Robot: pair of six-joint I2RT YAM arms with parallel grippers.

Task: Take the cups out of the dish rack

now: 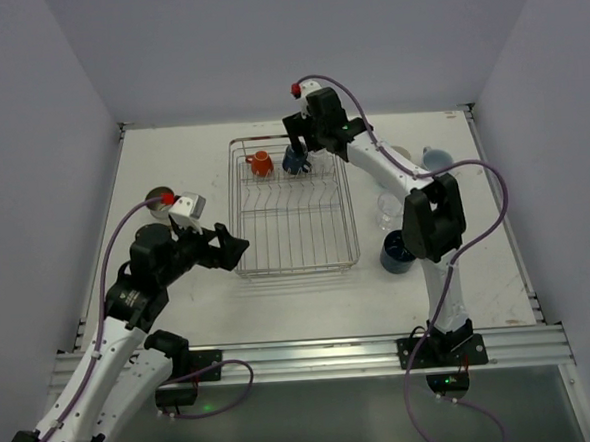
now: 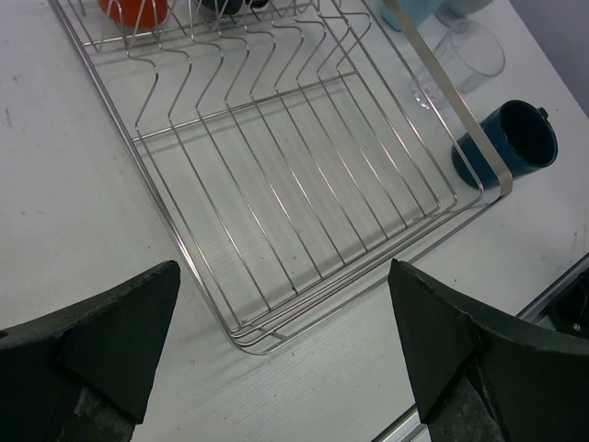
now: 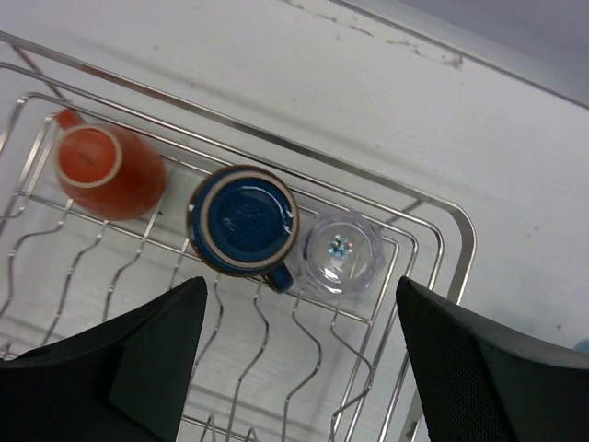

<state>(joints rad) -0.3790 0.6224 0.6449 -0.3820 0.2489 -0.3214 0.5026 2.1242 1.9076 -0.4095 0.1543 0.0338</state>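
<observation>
The dish rack (image 1: pixel 237 215) is a silver wire basket in the middle of the table. At its far end an orange mug (image 1: pixel 260 163), a dark blue mug (image 1: pixel 293 160) and a clear glass stand upside down. The right wrist view looks straight down on the orange mug (image 3: pixel 106 170), the dark blue mug (image 3: pixel 243 219) and the clear glass (image 3: pixel 342 253). My right gripper (image 3: pixel 299 290) hovers open above them, holding nothing. My left gripper (image 2: pixel 282 276) is wide open and empty over the near left corner of the rack (image 2: pixel 166 216).
On the table right of the rack stand a dark blue mug (image 1: pixel 395 252), a clear glass (image 1: pixel 387 210) and a light blue mug (image 1: pixel 434 158). A dark cup (image 1: pixel 158 198) shows behind the left arm. The table's metal front rail (image 1: pixel 313 355) runs along the near edge.
</observation>
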